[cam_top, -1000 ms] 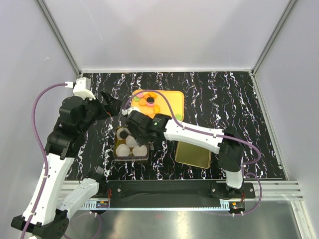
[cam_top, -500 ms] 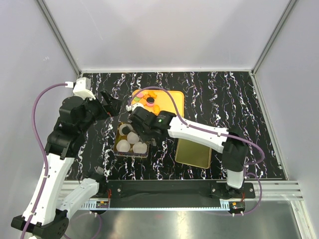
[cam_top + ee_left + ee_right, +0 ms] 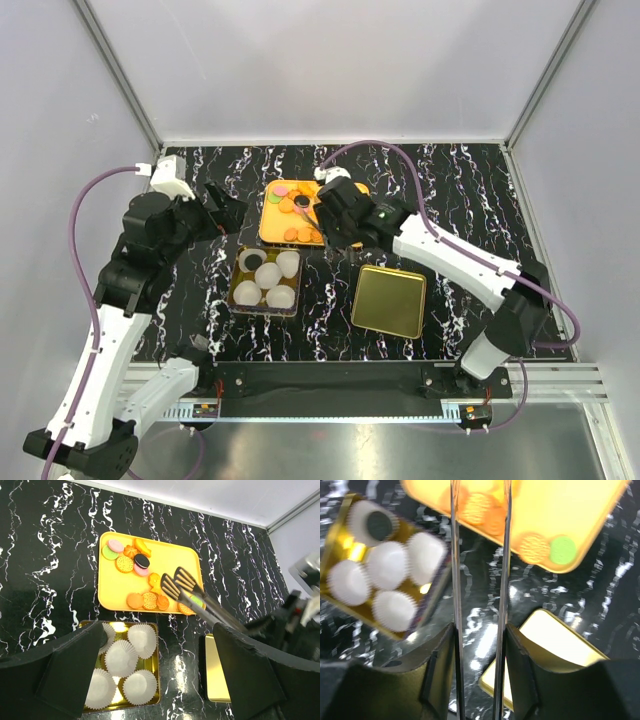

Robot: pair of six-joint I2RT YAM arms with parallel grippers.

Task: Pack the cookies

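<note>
Top external view puts my right gripper over the right half of the tray. My left gripper hangs wide open and empty over the table, just left of the tray. So the right arm is the nearer one to the work.

From the left wrist camera, my right gripper's long flat-tipped fingers reach in from the near right and point far left across the tray. The tips stand partly apart with nothing between them.

The cookies lie in two groups. A short row of orange ones runs along the tray's near edge, just to the near left of my tips. A looser cluster with the pink, green and black ones sits toward the far left corner. One orange cookie lies almost touching the left tip.

The box of paper cups sits just near of the tray, to my left. One black cookie already rests in its far-left cup. The lid lies to the right of the box, apart from it.

I judge the next pick is the black cookie in the far left cluster. My fingers' long axis points toward that cookie, so a small shift to the far left and down should bring it between the tips.
</note>
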